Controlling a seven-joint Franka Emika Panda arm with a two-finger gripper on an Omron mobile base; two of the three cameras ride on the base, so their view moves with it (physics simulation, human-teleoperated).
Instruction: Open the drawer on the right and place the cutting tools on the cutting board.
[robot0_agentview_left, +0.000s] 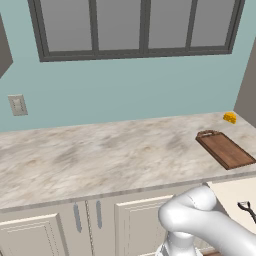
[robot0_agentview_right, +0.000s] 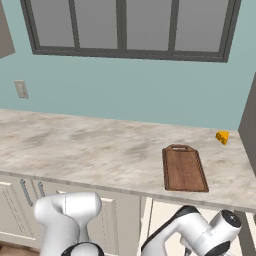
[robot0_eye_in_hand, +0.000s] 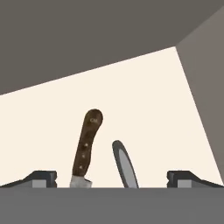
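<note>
Knife (robot0_eye_in_hand: 87, 146) flat on pale floor of open drawer (robot0_eye_in_hand: 144, 109), brown riveted handle pointing away, blade root at bottom edge, between the two finger tips and nearer the left one. Grey-and-black peeler handle (robot0_eye_in_hand: 124, 165) just beside knife, also between tips. Jaws (robot0_eye_in_hand: 113, 179) spread wide, holding nothing, hovering over both tools. Black peeler seen in drawer below table (robot0_agentview_left: 100, 155) edge. Cutting board (robot0_agentview_right: 183, 169) on table, bare, well apart from drawer contents. Arm (robot0_agentview_left: 210, 225) bent low, hand reaching down into drawer. Yellow object (robot0_agentview_right: 223, 137) near wall.
</note>
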